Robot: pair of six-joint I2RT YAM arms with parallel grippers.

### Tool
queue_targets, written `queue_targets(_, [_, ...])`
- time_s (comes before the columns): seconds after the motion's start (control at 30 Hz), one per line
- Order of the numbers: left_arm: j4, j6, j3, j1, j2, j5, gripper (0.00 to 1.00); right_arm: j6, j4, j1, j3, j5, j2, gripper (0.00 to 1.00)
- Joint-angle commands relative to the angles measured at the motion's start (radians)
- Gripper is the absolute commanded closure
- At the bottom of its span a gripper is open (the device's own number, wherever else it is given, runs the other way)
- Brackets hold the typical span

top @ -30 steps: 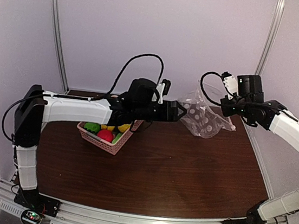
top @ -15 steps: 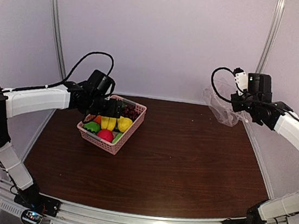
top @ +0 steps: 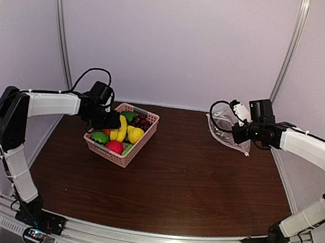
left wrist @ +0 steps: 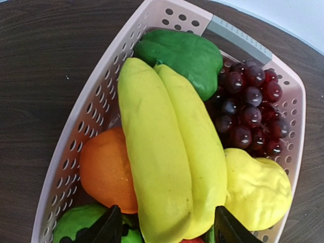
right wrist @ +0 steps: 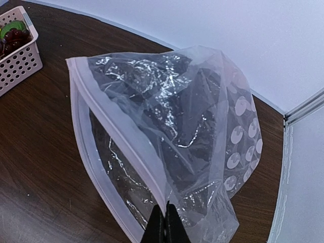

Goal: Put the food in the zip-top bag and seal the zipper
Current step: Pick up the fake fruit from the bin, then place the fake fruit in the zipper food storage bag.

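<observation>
The food lies in the pink basket point(top: 142, 140): yellow bananas point(left wrist: 167, 152), a yellow pear point(left wrist: 258, 190), an orange point(left wrist: 104, 169), green pieces point(left wrist: 182, 53) and dark grapes point(left wrist: 248, 106). My left gripper point(left wrist: 164, 230) is open just above the bananas, one finger on each side; it shows at the basket's left rim in the top view point(top: 100, 120). My right gripper point(right wrist: 167, 225) is shut on the upper edge of the clear dotted zip-top bag point(right wrist: 192, 131), holding its mouth open toward the basket. The pale zipper point(right wrist: 116, 131) runs along that mouth. The bag sits at the right rear of the table point(top: 225, 129).
The dark wooden table point(top: 190, 184) has white walls behind and at both sides. A metal rail point(top: 154, 239) with the arm bases runs along the near edge. The basket's grey handle point(left wrist: 238, 38) is at its far end.
My left arm has drawn back from the bag to the basket and lowered over the bananas. My right gripper has brought the bag down, with its mouth open.
</observation>
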Motion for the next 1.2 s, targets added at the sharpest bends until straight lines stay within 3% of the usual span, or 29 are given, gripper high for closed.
queue_targets(0.0, [0.054, 0.003, 0.013, 0.021, 0.04, 0.04, 0.38, 0.019, 0.036, 0.005, -0.016, -0.058, -0.027, 1.0])
queue_targets(0.17, [0.049, 0.005, 0.05, 0.023, 0.098, 0.079, 0.43, 0.02, 0.04, 0.005, -0.023, -0.062, -0.038, 1.0])
queue_targets(0.33, [0.031, 0.023, 0.083, 0.023, 0.106, 0.082, 0.65, 0.022, 0.017, 0.005, -0.013, -0.079, -0.041, 1.0])
queue_targets(0.5, [0.013, 0.023, 0.057, 0.021, -0.038, 0.024, 0.74, 0.017, -0.055, 0.005, 0.033, -0.109, -0.049, 1.0])
queue_targets(0.7, [0.049, 0.052, 0.029, -0.014, -0.26, 0.037, 0.76, 0.04, -0.179, 0.005, 0.13, -0.214, -0.035, 1.0])
queue_targets(0.8, [0.246, 0.038, -0.056, -0.066, -0.349, 0.138, 0.77, 0.075, -0.22, 0.007, 0.167, -0.272, -0.013, 1.0])
queue_targets(0.93, [0.651, 0.024, -0.211, -0.196, -0.418, 0.213, 0.79, 0.122, -0.292, 0.006, 0.254, -0.353, 0.044, 1.0])
queue_targets(1.17, [1.114, -0.008, -0.251, -0.384, -0.288, 0.247, 0.79, 0.193, -0.371, 0.007, 0.384, -0.503, 0.104, 1.0])
